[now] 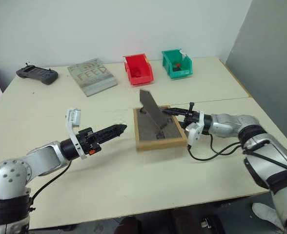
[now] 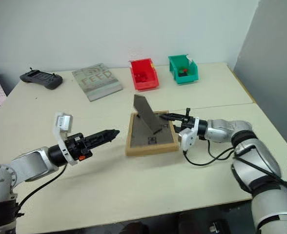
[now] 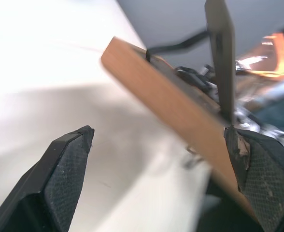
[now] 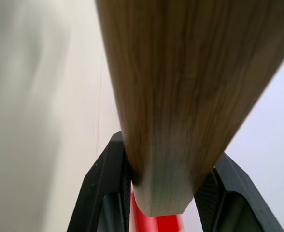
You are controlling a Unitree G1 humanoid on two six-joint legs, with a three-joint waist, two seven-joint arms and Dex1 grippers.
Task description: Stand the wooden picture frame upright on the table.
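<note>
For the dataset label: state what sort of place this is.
Probably a robot test lab: a bare cream table against a plain wall, red and green parts bins, and a handheld controller.

Light: even and bright from overhead, with soft, short shadows beside the wooden picture frame (image 1: 159, 128) on the counter (image 1: 133, 175).
Glare: the counter washed to near white in the left wrist view.
Blur: frame edge smeared in both wrist views.
Focus: head views reasonably sharp.
</note>
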